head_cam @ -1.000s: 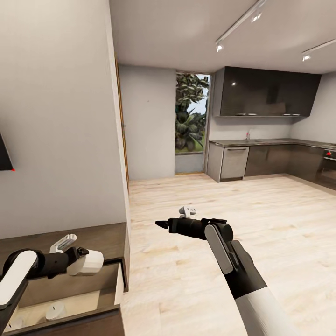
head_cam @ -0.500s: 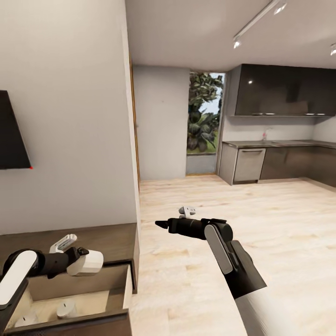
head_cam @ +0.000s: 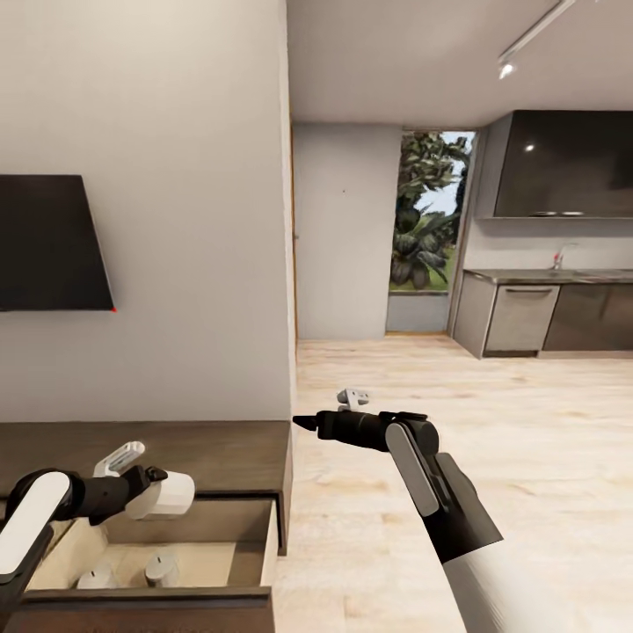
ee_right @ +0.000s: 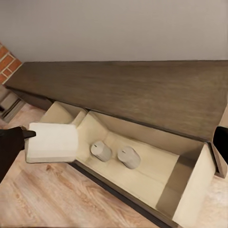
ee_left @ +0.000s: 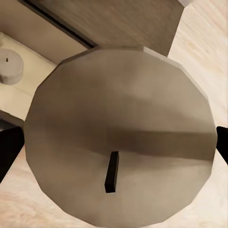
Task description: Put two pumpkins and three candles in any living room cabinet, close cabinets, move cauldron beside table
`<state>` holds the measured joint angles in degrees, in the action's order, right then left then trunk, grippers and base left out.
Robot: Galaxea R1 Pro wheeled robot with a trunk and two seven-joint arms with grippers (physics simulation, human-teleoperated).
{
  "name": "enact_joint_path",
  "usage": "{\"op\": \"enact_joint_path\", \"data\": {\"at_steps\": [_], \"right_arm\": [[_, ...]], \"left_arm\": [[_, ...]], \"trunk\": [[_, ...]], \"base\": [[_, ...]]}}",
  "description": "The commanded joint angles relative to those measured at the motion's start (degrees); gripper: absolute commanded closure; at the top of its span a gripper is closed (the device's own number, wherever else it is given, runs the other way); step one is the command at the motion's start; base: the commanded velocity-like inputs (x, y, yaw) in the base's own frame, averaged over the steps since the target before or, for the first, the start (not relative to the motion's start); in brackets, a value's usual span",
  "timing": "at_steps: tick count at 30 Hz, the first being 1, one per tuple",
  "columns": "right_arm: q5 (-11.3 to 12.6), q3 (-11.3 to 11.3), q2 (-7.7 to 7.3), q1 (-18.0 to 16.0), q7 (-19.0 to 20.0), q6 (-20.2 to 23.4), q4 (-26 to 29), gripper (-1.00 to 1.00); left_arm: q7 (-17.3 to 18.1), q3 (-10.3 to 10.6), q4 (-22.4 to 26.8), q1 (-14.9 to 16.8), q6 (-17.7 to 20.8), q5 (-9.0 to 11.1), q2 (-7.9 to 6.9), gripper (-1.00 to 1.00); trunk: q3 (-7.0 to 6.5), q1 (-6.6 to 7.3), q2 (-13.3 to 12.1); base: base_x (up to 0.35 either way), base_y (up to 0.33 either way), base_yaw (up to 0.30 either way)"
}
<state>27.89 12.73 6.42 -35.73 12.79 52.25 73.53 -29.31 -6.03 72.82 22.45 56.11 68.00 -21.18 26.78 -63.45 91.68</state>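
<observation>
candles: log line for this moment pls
left gripper: holding third candle above open cabinet drawer | two candles in drawer | right gripper: empty | next: release

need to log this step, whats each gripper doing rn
Left gripper: closed on a candle, above the open cabinet drawer.
Right gripper: holding nothing, fingers apart, so open.

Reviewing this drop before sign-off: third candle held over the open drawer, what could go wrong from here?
1. The left gripper holds its candle near the drawer's front edge, on the floor side; released there, it might land on the floor, not inside.
2. Two candles already lie in the drawer; a drop could knock them about.
3. The drawer stands wide open; the right gripper hangs over the floor, and closing is not yet done.
</observation>
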Motion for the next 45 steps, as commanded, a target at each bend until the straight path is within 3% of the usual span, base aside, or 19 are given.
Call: {"op": "enact_joint_path", "data": {"at_steps": [1,22,45], "right_arm": [[-0.5,-0.1,0.01,0.0,0.5,0.2,0.0,-1.0],[-0.4,-0.2,0.0,0.0,0.5,0.2,0.0,-1.0],[-0.4,-0.2,-0.11,0.0,0.6,0.3,0.1,-1.0]], "left_arm": [[-0.5,0.0,0.0,0.1,0.0,0.8,0.0,1.0],[-0.7,1.9,0.0,0.1,-0.1,0.7,0.0,1.0],[-0.7,1.9,0.0,0.1,-0.1,0.7,0.0,1.0]], "trunk": [[0.07,-0.01,0.0],[0.07,-0.01,0.0],[-0.12,-0.01,0.0]], "base": [[0.111,-0.061,0.275],[0.092,-0.148,0.27],[0.002,-0.117,0.005]]}}
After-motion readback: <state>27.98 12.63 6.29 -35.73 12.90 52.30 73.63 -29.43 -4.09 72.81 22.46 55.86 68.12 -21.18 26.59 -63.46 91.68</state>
